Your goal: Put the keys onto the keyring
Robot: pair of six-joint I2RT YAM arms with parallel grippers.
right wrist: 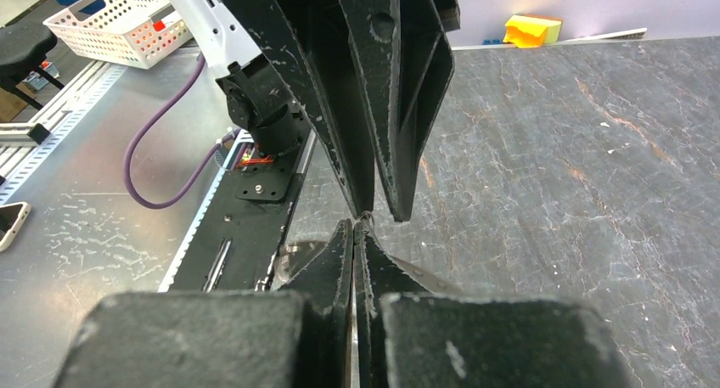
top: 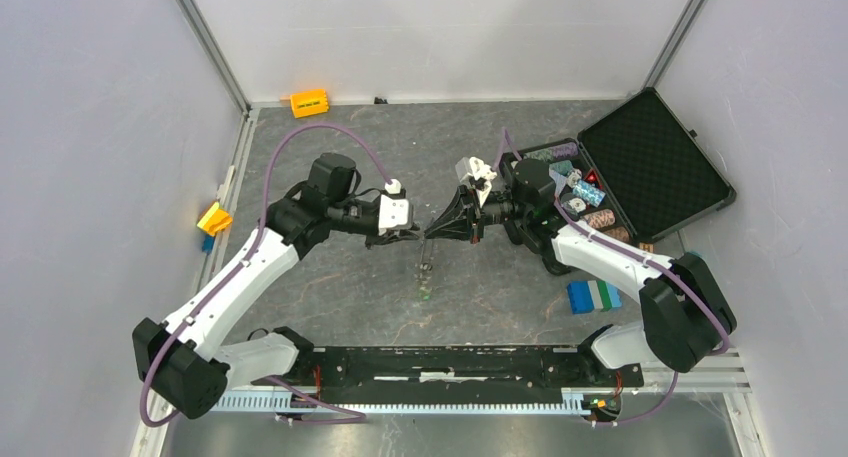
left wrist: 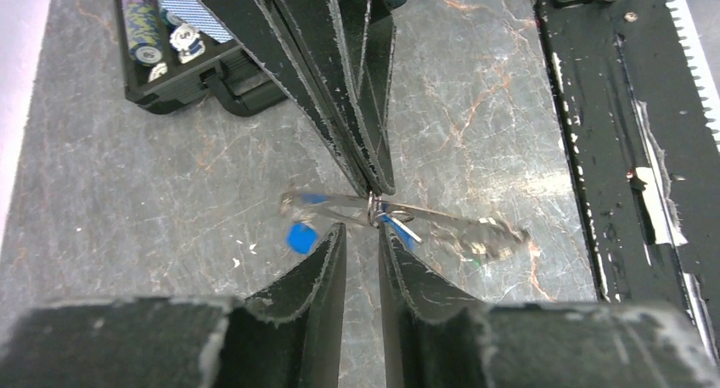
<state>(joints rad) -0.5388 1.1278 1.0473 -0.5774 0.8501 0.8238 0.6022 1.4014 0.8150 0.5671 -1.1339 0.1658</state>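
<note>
The keyring (left wrist: 475,228) shows edge-on in the left wrist view, a thin silvery band held above the table. My right gripper (left wrist: 374,188) comes in from the top of that view and is shut on it; its jaws (right wrist: 357,227) press together with a sliver of metal between them. My left gripper (left wrist: 362,231) faces it tip to tip, open by a narrow gap with only table seen through it. Keys hang from the ring: a blue tag (left wrist: 299,237) shows left of my fingers. From above the keys (top: 425,270) dangle below both grippers, a green tag (top: 427,295) lowest.
An open black case (top: 655,162) holding striped chips (top: 590,192) lies at the right. A blue, green and white block (top: 593,295) sits near the right arm. An orange block (top: 309,103) is at the back, a yellow one (top: 214,219) at the left wall.
</note>
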